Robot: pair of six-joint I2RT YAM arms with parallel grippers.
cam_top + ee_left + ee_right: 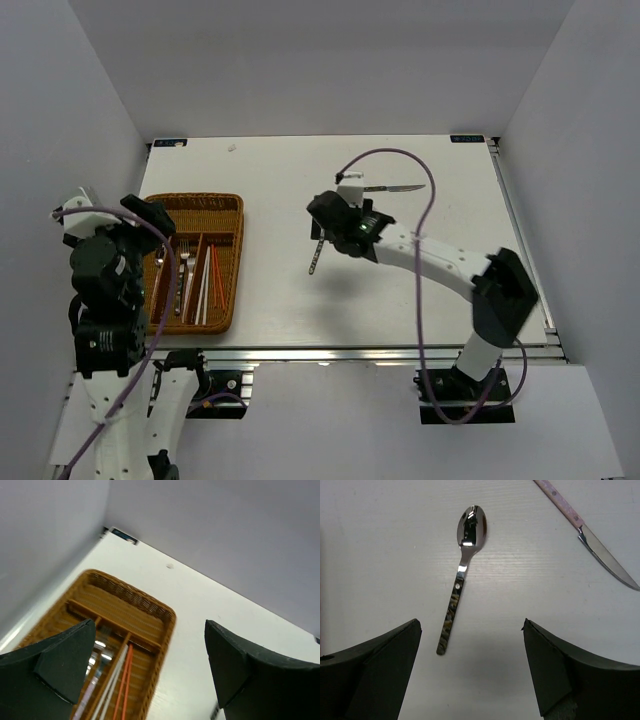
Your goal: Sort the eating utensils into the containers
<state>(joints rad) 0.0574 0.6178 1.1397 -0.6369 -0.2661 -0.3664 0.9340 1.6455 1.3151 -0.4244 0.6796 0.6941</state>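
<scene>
While right gripper (470,635) hovers spread, dark-handled spoon (462,565) lies below, between jaws.

We see dark-handled spoon (460,577) and pink-handled knife (581,527) flat outside the wicker tray (200,213); chopsticks (210,285) in its rightmost slot.

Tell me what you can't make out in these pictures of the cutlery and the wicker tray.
Wicker tray, top view: the left arm overlaps its left side, so what lies there is partly unseen.
Cutlery in the tray, top view: too small to make out fine detail.
Knife, right wrist view: handle end cut off by the top edge.
Spoon, top view: one end hidden under the right gripper.
</scene>
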